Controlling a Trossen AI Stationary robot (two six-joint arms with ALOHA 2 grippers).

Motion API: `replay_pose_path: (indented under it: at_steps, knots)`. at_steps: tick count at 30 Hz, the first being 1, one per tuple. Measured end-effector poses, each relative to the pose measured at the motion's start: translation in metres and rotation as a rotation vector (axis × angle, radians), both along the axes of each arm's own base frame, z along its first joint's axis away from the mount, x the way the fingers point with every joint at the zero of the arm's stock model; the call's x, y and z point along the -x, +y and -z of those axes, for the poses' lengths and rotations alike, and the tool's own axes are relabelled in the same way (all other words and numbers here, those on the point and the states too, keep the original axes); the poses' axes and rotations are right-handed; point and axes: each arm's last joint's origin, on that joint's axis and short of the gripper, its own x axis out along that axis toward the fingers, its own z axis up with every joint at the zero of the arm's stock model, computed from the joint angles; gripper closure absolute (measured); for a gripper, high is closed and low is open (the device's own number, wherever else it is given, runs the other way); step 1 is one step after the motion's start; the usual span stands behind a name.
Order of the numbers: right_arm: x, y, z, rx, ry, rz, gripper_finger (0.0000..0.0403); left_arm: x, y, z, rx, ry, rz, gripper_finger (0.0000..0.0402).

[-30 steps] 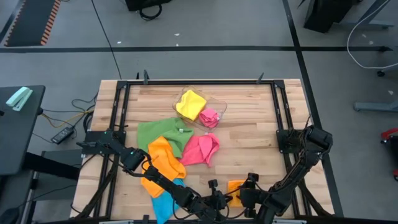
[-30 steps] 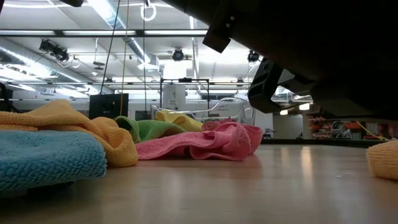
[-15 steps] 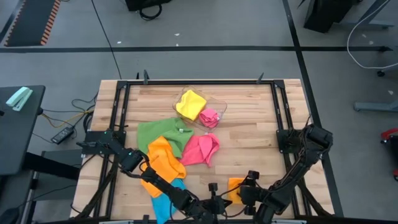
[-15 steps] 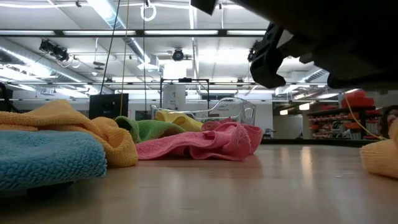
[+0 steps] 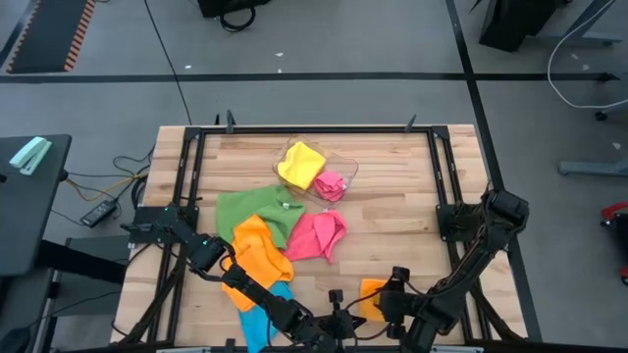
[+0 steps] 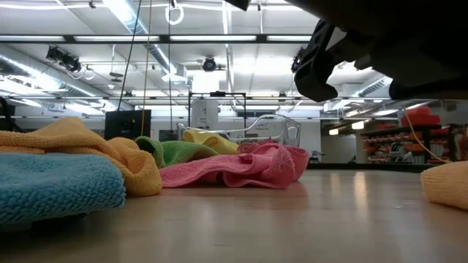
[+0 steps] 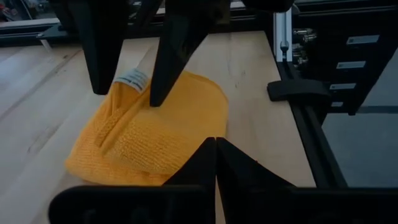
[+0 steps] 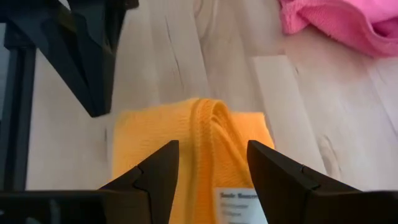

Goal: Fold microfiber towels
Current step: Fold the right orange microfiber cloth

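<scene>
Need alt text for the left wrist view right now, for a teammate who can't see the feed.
A small orange towel, folded with its white label up, lies on the wooden table. The right gripper hangs open over the towel's label end, while the left gripper is shut at the towel's other edge.

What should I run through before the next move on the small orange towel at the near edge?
1. Left gripper shut: ok, fingers together, holding nothing that shows.
2. Right gripper open over the small orange towel: ok, fingers apart, the towel's fold showing between them.
3. Towel folded: ok, it looks folded into a small rectangle, with its label showing.
4. Towel fully on the table: ok, close to the near edge.
5. Grippers apart: not ok, they face each other closely across the towel.
6. Other towels out of the way: ok, the pink towel lies apart, farther in.
</scene>
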Motion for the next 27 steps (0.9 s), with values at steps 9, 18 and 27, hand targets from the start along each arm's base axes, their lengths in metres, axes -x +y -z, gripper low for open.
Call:
replay_pose_path:
  at_steps: [9,18,27]
  knots:
    - [0.004,-0.014,0.019,0.042,0.021,0.025,0.0203,0.000,0.000,0.000,-0.001,0.001,0.000,0.0386]
    - [0.014,-0.028,0.053,-0.053,-0.021,0.040,0.0203,0.000,0.000,0.000,-0.001,0.002,0.000,0.0381]
    - [0.016,-0.031,0.058,-0.079,-0.042,0.075,0.0203,0.000,0.000,0.000,0.000,0.002,0.000,0.0381]
